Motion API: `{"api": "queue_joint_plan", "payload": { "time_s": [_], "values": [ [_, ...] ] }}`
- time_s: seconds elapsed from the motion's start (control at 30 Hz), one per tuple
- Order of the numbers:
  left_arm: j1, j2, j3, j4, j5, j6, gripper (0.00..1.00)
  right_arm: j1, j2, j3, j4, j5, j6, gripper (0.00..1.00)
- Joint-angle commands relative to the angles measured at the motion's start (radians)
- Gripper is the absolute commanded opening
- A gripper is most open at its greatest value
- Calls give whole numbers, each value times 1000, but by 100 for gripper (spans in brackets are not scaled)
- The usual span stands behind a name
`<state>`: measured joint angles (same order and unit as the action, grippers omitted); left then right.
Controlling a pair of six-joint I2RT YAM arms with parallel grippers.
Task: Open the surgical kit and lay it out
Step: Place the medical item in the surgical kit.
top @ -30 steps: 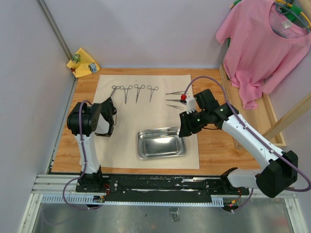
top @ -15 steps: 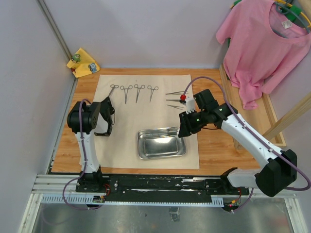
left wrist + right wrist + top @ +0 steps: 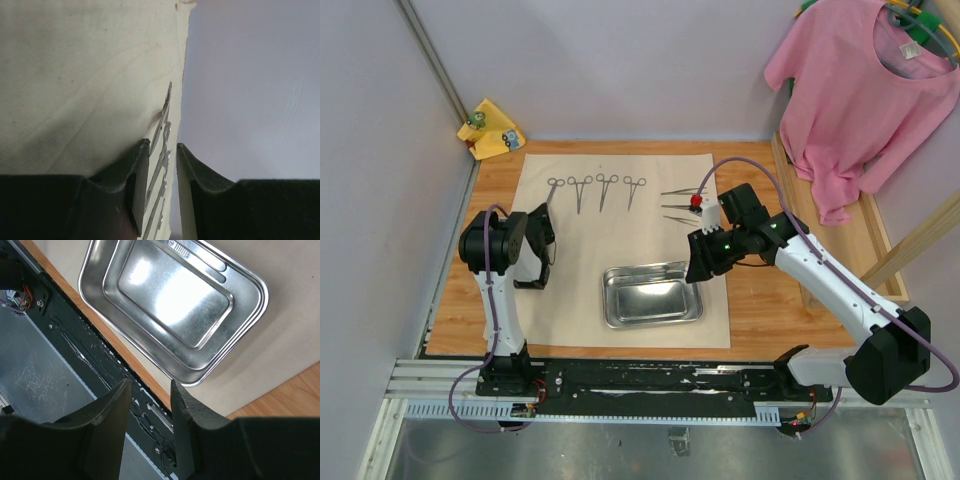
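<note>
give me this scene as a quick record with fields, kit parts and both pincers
cloth wrap: spread flat on the table
tray: on the wrap's near half; one slim steel tool inside, along a wall
forceps: four in a row, far left of the wrap
tweezers: three side by side, far right of the wrap
left pincer: open, empty, pointing toward the forceps
right pincer: open, empty, beside the tray
</note>
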<state>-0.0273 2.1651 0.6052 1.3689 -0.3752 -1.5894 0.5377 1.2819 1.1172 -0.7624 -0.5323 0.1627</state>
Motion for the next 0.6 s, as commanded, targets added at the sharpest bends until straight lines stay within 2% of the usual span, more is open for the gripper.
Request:
{"api": "queue_joint_plan", "payload": {
  "time_s": [0.0, 0.17, 0.43, 0.57],
  "values": [
    [4, -2, -42, 72, 21, -3, 33, -12, -11, -13, 1, -19, 18, 39],
    [9, 14, -2, 35, 61, 4, 38, -2, -25, -16, 0, -20, 23, 39],
    [9, -37, 90, -279, 211, 25, 43, 4, -40, 0, -25, -18, 24, 39],
    [10, -68, 65, -332, 234, 19, 44, 11, -49, -3, -27, -16, 31, 39]
  ]
}}
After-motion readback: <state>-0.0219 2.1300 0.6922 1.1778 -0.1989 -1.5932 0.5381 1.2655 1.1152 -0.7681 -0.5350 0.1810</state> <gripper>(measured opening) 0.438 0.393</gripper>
